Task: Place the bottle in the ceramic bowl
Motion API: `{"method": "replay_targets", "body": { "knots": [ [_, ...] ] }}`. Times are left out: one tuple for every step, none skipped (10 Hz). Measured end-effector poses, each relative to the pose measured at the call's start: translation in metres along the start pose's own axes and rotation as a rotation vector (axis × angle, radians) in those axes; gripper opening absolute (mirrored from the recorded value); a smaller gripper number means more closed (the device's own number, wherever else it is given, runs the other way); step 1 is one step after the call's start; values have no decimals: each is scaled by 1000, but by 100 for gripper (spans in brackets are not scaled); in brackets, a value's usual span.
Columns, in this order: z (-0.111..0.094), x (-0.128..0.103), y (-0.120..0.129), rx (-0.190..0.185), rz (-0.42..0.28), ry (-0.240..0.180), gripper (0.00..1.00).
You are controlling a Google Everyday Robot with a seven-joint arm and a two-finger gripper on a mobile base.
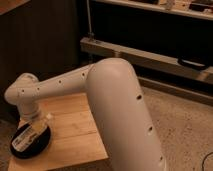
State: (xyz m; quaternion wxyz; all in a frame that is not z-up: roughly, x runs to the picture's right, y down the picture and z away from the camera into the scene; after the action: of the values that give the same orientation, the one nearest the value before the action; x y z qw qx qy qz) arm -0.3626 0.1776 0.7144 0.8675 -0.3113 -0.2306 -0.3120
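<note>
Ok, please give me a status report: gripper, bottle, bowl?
Gripper low over the bowl, at the table's left edge. Bottle still held just above the bowl. Nothing in the way.
</note>
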Motion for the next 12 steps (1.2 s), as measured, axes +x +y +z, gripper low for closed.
{"method": "replay_targets", "body": {
  "knots": [
    [12,-1,3,-16,5,3,0],
    [19,-2,4,-26,13,2,4],
    [20,-5,4,-30,18,0,13],
    [21,-7,5,-39,27,1,25],
    [22,-8,5,-44,35,0,35],
    [22,-8,5,-46,40,0,43],
    [22,-9,5,-52,46,4,56],
    [22,-10,5,-55,47,9,65],
    [22,-10,5,-56,50,11,72],
    [22,-10,5,-58,53,12,78],
    [22,-9,5,-59,52,13,80],
    [22,-9,5,-59,53,13,80]
  ]
}}
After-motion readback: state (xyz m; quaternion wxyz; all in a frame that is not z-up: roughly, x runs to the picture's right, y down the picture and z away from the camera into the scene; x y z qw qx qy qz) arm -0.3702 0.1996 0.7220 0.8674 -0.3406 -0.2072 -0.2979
